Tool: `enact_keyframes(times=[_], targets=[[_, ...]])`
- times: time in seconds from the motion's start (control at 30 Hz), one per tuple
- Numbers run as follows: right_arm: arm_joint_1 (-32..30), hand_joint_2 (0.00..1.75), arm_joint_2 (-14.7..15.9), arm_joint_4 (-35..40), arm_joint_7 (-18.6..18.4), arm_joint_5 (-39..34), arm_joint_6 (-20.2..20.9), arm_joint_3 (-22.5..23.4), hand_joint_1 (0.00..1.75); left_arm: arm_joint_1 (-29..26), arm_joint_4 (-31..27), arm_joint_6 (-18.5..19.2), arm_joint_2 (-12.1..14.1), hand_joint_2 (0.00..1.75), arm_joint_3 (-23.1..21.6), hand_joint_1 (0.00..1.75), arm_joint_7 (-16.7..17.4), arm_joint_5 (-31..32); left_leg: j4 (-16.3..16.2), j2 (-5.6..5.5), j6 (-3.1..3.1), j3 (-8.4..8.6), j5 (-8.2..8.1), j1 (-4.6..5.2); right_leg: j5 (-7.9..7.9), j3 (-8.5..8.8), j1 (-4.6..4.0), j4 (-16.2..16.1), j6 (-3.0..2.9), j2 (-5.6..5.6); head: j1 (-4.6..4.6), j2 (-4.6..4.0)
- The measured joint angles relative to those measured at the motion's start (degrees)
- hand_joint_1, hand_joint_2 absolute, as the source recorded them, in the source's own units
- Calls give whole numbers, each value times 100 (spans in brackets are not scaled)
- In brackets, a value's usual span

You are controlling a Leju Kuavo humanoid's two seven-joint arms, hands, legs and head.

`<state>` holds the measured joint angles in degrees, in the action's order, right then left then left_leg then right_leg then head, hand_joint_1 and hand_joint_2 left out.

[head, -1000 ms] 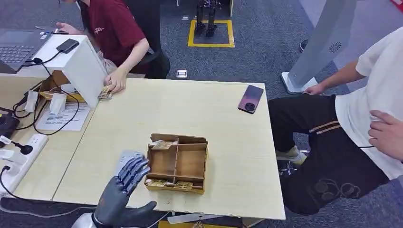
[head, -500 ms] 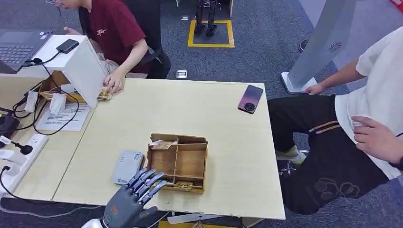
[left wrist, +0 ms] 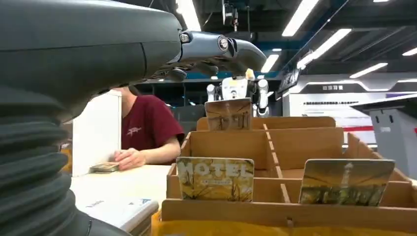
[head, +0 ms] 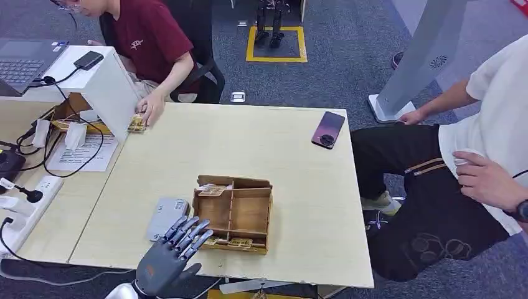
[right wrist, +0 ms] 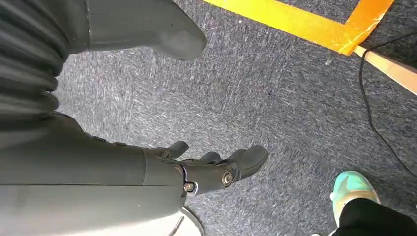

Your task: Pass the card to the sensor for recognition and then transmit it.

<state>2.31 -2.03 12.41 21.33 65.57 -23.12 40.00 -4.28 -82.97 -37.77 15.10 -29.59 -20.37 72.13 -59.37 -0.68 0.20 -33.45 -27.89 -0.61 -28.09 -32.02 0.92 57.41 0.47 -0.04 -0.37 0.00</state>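
Head view: left robot hand [head: 169, 261] at near counter [head: 249, 143] edge, fingers spread, holding nothing, tips just over wooden tray [head: 233, 213] front-left corner; grey sensor [head: 167, 217] just beside tray's left wall. Cards [left wrist: 215, 178] stand in tray's front slots. Right robot hand [right wrist: 216, 169] hangs over carpet, fingers loosely apart, empty

Left hand [head: 167, 265] cut off at lower edge of head view, near cards in wooden box [head: 233, 215] partly hidden behind front wall, sensor [head: 167, 217] markings perhaps too small to read.
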Motion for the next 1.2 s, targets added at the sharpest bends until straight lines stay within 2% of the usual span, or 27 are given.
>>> enact_keyframes(times=[0.13,0.93,1.2], targets=[[3,175,0,0,15,24,-2,55,0,86,105,-74,-96,175,0,0,135,127,0,-1,0,0,0,0,0,1,0,0,0,-1,0,2],[25,175,0,0,15,109,4,118,0,274,337,-20,-431,175,0,0,63,-68,0,0,0,0,0,0,0,0,0,0,0,0,0,0],[53,175,-4,0,24,166,7,118,0,405,632,-33,-546,175,0,0,175,-20,0,0,0,-1,0,0,0,0,0,0,0,-1,-2,2]])
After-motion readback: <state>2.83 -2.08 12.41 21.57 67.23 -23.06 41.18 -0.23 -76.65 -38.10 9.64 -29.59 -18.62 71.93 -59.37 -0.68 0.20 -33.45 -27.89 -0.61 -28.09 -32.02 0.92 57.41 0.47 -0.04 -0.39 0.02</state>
